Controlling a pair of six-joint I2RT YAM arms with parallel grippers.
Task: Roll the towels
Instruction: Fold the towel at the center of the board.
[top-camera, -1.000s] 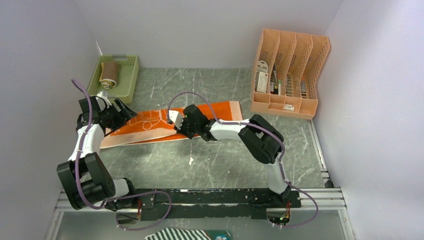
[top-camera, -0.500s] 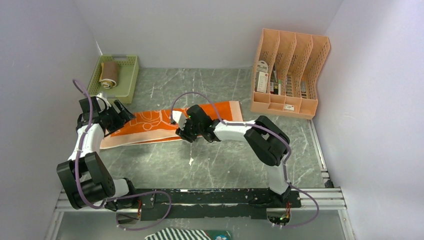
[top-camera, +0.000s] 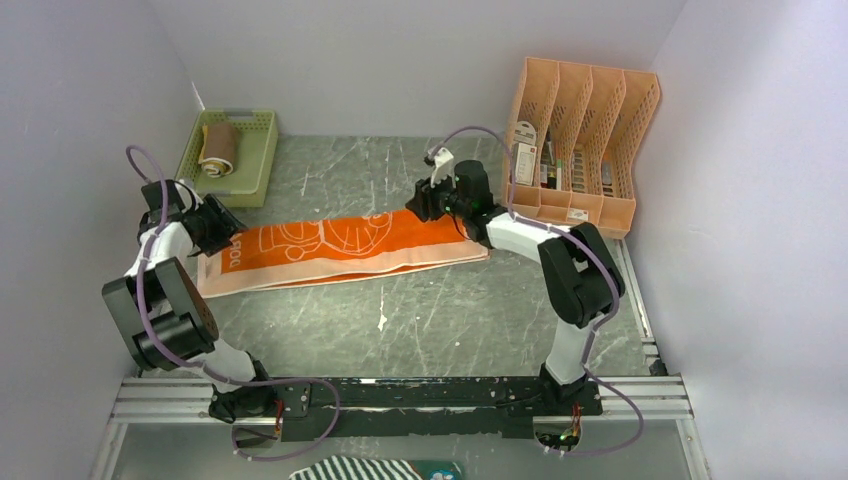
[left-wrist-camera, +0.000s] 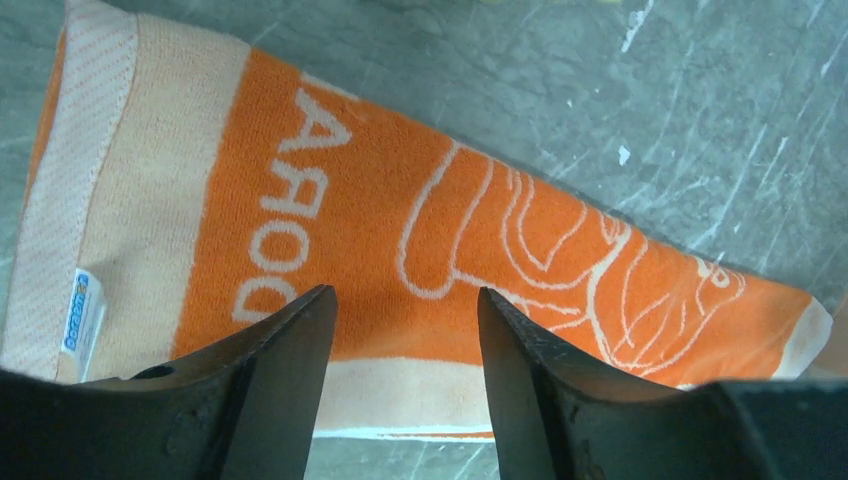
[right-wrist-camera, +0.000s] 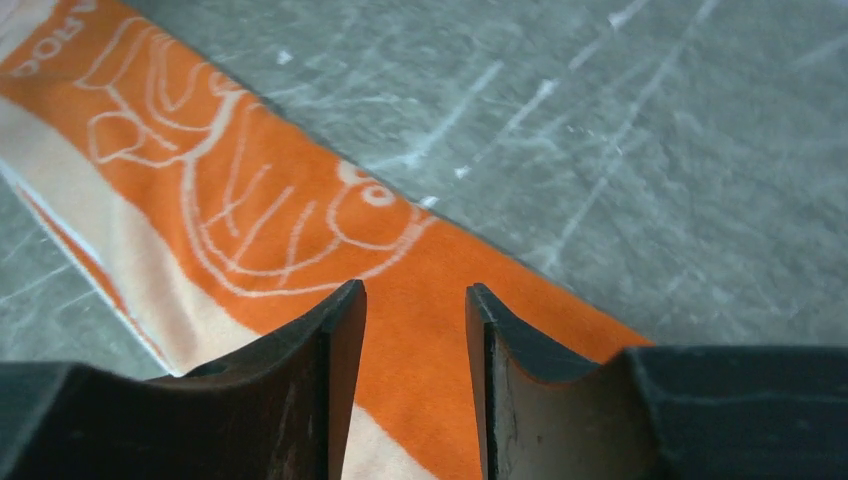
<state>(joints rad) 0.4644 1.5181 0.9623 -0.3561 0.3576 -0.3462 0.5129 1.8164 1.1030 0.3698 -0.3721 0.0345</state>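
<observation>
The pale-bordered orange towel (top-camera: 340, 245) lies flat on the table as a long strip folded lengthwise, its white cartoon outline and lettering facing up. My left gripper (top-camera: 225, 232) hovers open over the strip's left end, and the left wrist view shows the towel (left-wrist-camera: 380, 220) under the empty left gripper (left-wrist-camera: 405, 300). My right gripper (top-camera: 420, 208) stands open above the towel's right part. In the right wrist view the towel (right-wrist-camera: 290, 230) and bare table show below the right gripper (right-wrist-camera: 415, 295). The smaller yellow-tan towel (top-camera: 218, 148) sits rolled in the basket.
A pale green basket (top-camera: 258, 150) stands at the back left corner. An orange desk organiser (top-camera: 580, 140) with small items stands at the back right, close to my right arm. White walls close in the left, back and right sides.
My right gripper has opened and swung from the towel's middle to the back edge of its right part. My left gripper has drawn back to the left end. The towel's whole length is now uncovered.
</observation>
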